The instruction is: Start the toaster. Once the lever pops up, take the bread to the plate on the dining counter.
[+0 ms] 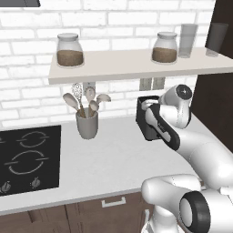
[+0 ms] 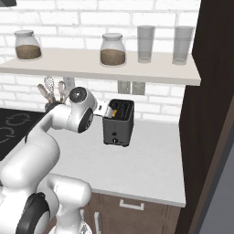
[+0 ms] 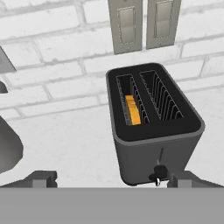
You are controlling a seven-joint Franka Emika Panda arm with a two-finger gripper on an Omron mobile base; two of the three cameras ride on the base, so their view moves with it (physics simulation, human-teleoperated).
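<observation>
The dark toaster [image 3: 155, 131] stands on the white worktop against the brick wall, also seen as the toaster [image 2: 118, 122] and, half behind my arm, the toaster [image 1: 144, 119]. The golden bread [image 3: 132, 109] sits low in its left slot. The small lever knob [image 3: 158, 172] is low on the front face. My gripper [image 3: 113, 180] is open just in front of and above the toaster, and its right fingertip [image 3: 186, 178] is close beside the knob. Nothing is between the fingers. The plate and the dining counter are out of view.
A grey utensil cup [image 1: 87, 123] stands left of the toaster, and a black hob [image 1: 28, 157] lies further left. A shelf [image 2: 105, 68] with jars and glasses hangs overhead. A tall dark cabinet [image 2: 205, 119] closes the right side. Two wall outlets [image 3: 142, 24] sit behind the toaster.
</observation>
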